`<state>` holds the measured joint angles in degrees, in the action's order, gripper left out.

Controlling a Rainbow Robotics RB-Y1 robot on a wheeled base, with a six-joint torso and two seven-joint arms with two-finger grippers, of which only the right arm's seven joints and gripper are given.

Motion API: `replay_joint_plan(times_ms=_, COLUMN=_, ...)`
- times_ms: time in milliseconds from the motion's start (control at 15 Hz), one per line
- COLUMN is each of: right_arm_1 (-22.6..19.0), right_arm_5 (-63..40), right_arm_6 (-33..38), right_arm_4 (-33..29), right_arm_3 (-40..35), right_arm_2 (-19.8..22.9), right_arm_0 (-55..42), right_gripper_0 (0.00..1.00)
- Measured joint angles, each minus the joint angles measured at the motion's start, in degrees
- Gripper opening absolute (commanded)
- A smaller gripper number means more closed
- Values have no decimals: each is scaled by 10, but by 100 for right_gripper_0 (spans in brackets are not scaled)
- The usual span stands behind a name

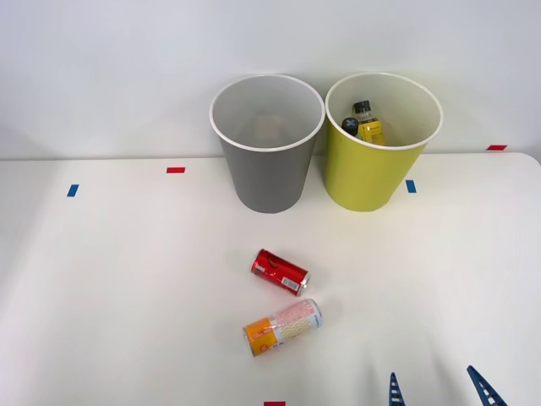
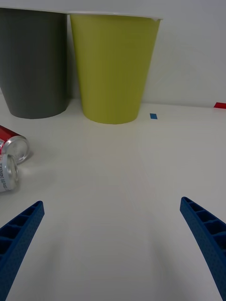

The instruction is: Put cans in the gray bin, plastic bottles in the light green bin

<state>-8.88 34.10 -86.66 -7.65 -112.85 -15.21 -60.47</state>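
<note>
Two cans lie on their sides mid-table: a red can [image 1: 280, 271] [image 2: 12, 142] and, nearer the front, an orange and pale pink-white can [image 1: 282, 326] [image 2: 8, 173]. The gray bin [image 1: 267, 145] [image 2: 33, 63] stands upright at the back with nothing visible inside it. Beside it on the right, the light green bin [image 1: 376, 148] [image 2: 115, 66] holds a yellow-labelled, dark-capped plastic bottle [image 1: 367, 125]. My right gripper [image 1: 439, 389] [image 2: 113, 235] is open and holds nothing, low at the front edge, to the right of both cans.
Small blue tape marks [image 1: 73, 190] [image 1: 411, 186] and red tape marks [image 1: 175, 170] [image 1: 496, 147] dot the white table. A pale wall rises right behind the bins.
</note>
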Motion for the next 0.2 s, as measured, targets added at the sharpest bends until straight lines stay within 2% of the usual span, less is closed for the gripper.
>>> replay_joint_plan(times_ms=200, right_arm_1=0, right_arm_5=0, right_arm_6=0, right_arm_4=0, right_arm_3=0, right_arm_2=0, right_arm_0=0, right_gripper_0=100)
